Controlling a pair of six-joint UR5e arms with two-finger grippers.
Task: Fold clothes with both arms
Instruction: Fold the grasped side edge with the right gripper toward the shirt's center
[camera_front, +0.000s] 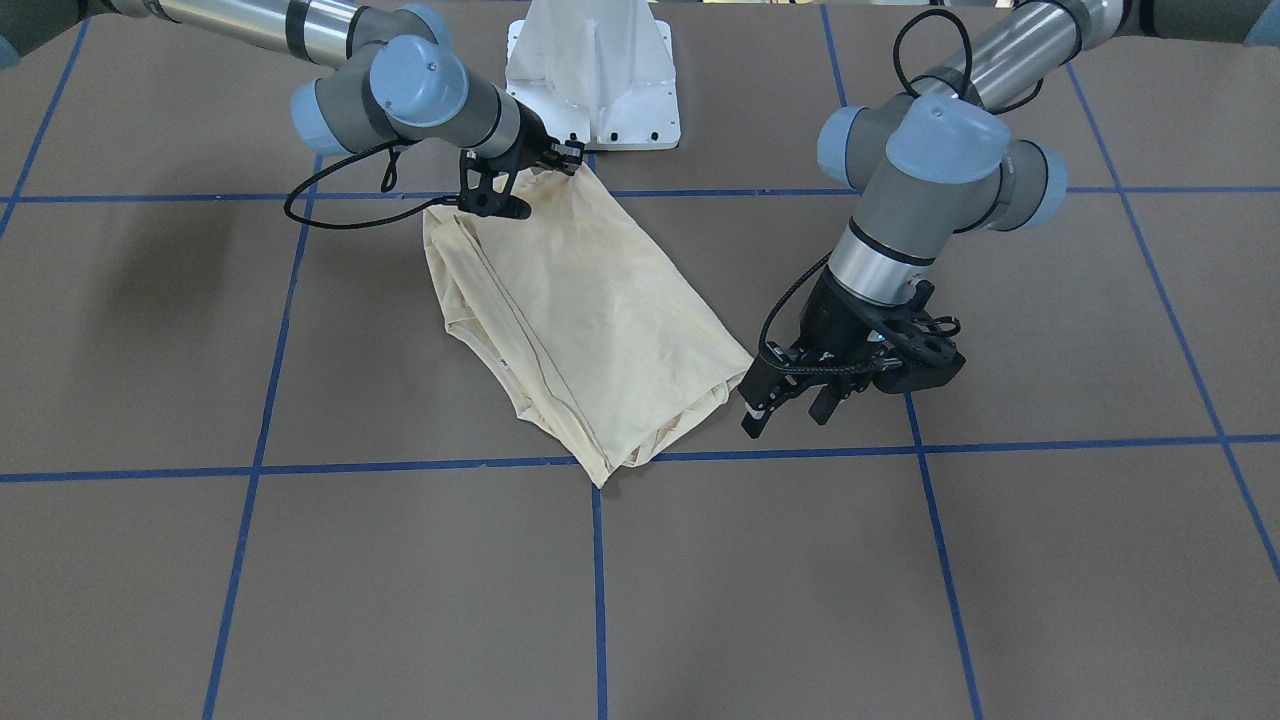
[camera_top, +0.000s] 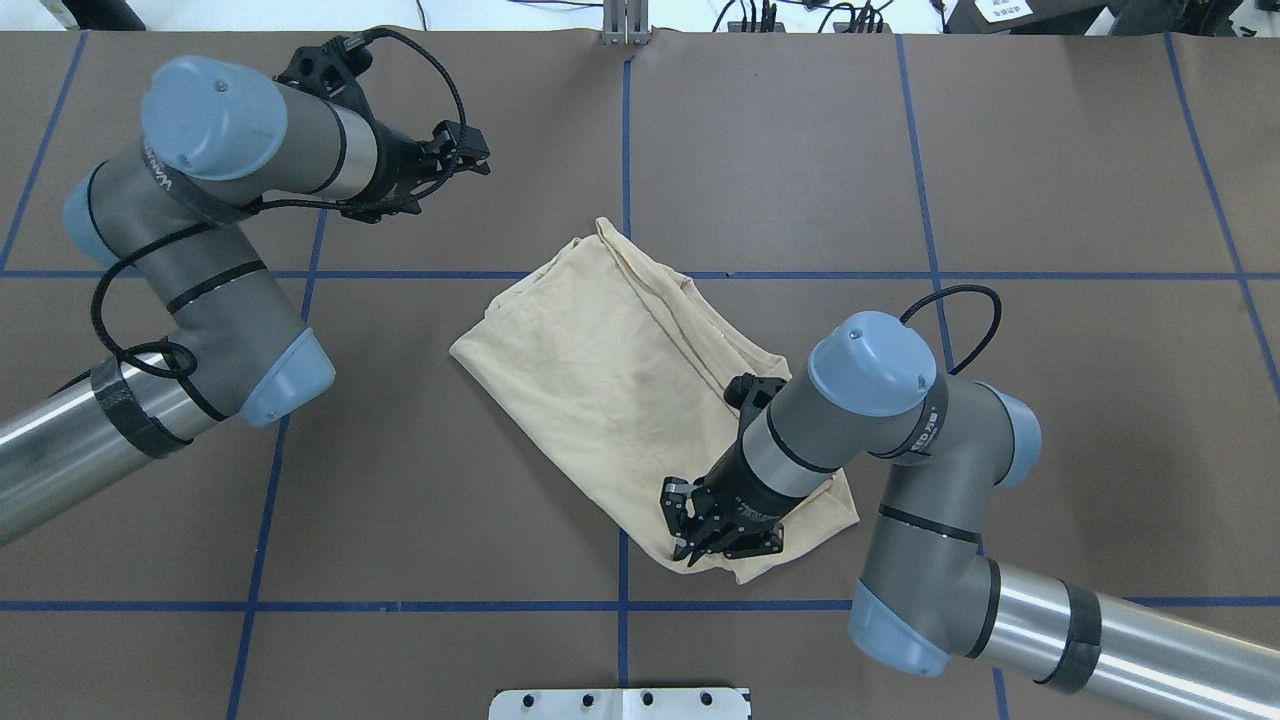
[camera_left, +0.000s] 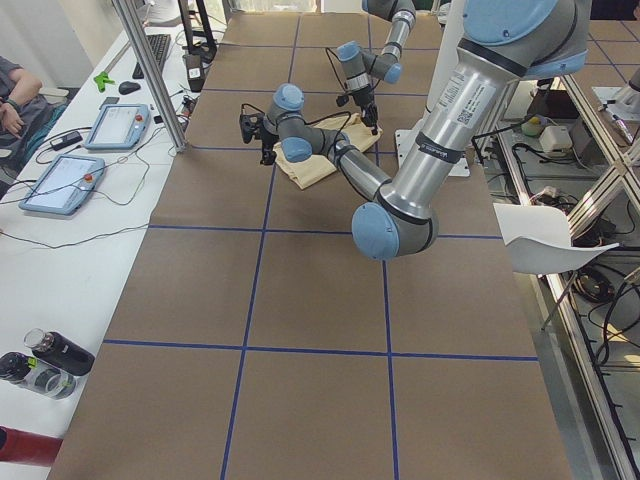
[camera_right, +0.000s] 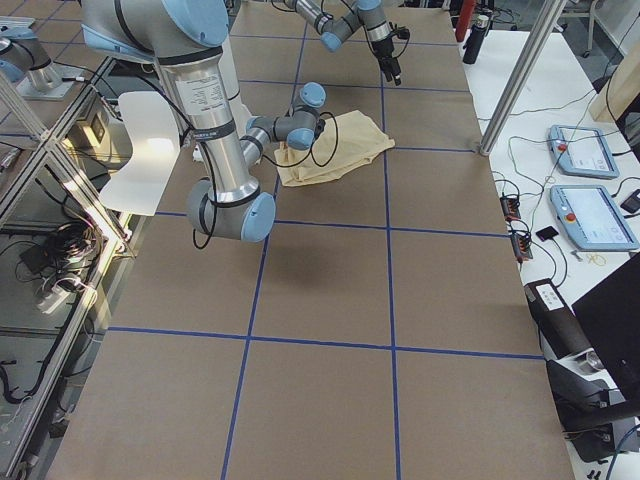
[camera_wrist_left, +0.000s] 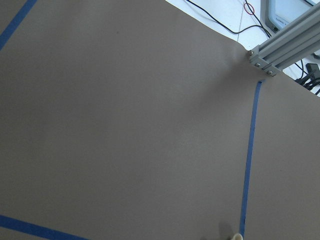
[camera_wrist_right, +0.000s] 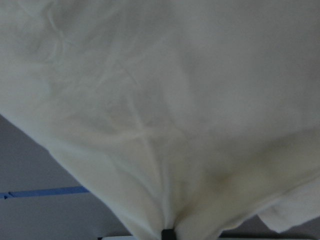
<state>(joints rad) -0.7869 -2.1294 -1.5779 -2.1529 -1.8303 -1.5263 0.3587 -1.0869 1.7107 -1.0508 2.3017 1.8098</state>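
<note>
The clothes, one pale cream T-shirt (camera_front: 590, 320) (camera_top: 600, 380), lie folded into a rough oblong, slanting across the middle of the table. My right gripper (camera_front: 553, 157) (camera_top: 695, 530) is shut on the shirt's corner nearest the robot base and holds it a little off the table. The right wrist view is filled with the cloth (camera_wrist_right: 150, 100) gathering into a pinch at the bottom edge. My left gripper (camera_front: 790, 408) (camera_top: 478, 150) hangs open and empty above the table, beside the shirt's opposite side corner. The left wrist view shows bare table and only a sliver of cream cloth.
The white pedestal base (camera_front: 595, 70) stands at the robot's edge. Blue tape lines (camera_front: 600, 590) grid the brown table. An aluminium post (camera_wrist_left: 280, 45) rises at the far edge. Tablets (camera_left: 65, 180), bottles (camera_left: 40, 360) and a person's arm (camera_left: 20, 95) are on the side bench.
</note>
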